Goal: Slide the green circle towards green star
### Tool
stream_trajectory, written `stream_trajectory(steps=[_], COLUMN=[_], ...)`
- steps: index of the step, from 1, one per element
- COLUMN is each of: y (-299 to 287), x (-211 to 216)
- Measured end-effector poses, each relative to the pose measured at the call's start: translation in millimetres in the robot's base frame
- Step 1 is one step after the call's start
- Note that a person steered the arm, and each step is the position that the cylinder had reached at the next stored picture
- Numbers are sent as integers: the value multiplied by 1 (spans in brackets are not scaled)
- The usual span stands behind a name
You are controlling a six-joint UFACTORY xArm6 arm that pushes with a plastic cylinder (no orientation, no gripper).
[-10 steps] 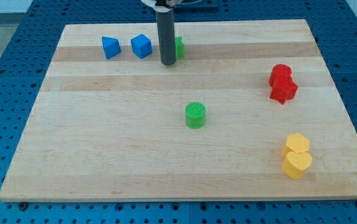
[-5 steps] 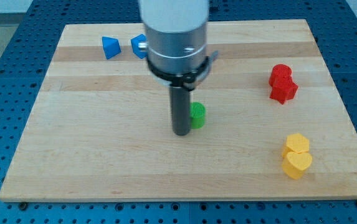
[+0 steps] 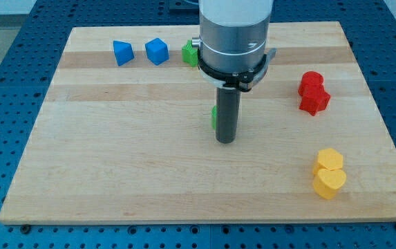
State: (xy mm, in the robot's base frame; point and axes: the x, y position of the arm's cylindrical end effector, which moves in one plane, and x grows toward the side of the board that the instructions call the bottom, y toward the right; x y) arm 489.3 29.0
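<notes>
Wood board (image 3: 115,159): my tip (image 3: 225,142) right against green circle (image 3: 213,116)

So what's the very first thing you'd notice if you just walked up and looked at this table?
The big silver arm coming down from the view's top, ending in a dark rod; my tip sits mid-board, nearly hiding the green circle behind it. Next, the bright pairs: two red blocks at the view's right, two yellow blocks below them, and the green star peeking out up top.

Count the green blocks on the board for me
2: the green star near the view's top, partly behind the arm, and the green circle mid-board, mostly hidden behind my tip. More could be hidden.
</notes>
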Motion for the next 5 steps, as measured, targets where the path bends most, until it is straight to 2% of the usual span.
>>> stream_trajectory(steps=[5], y=[0], x=[-88])
